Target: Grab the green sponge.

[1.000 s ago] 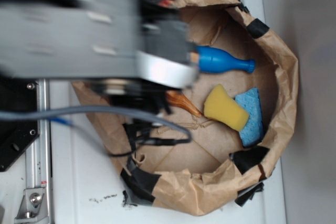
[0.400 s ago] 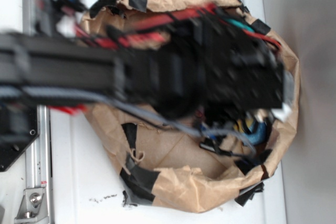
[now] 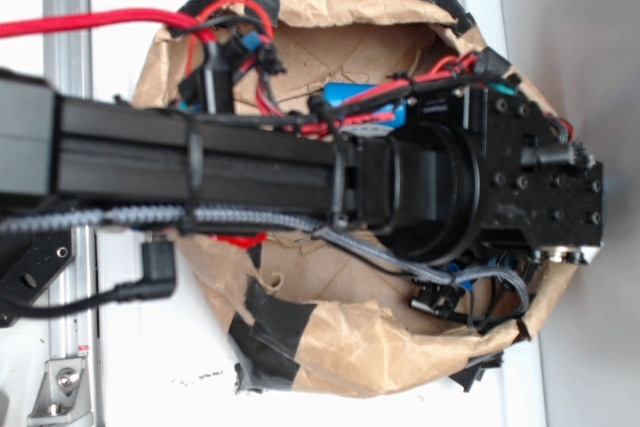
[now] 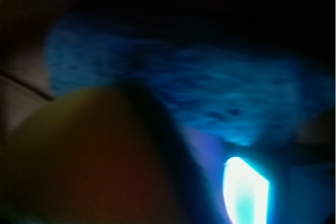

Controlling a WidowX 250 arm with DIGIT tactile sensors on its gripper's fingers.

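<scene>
My black wrist housing point(image 3: 530, 197) hangs low over the right side of the brown paper bag point(image 3: 330, 347), where it covers the sponges. The gripper's fingers are hidden beneath it. The wrist view is dark and blurred. A rough blue-turquoise sponge point(image 4: 210, 93) fills its upper half at very close range. A yellow sponge point(image 4: 89, 156) bulges in front at lower left. No sponge looks plainly green. A bright cyan patch point(image 4: 245, 190) glows at lower right. I cannot make out the fingers in the wrist view.
A blue bottle point(image 3: 345, 97) peeks out behind red cables point(image 3: 230, 17) inside the bag. The bag's taped rim point(image 3: 270, 312) rises around the arm. A metal rail point(image 3: 70, 347) runs along the left edge of the white table.
The arm has swung right and dropped into the bag. It now covers the yellow and blue sponges that lay in plain sight a second ago, and most of the blue bottle.
</scene>
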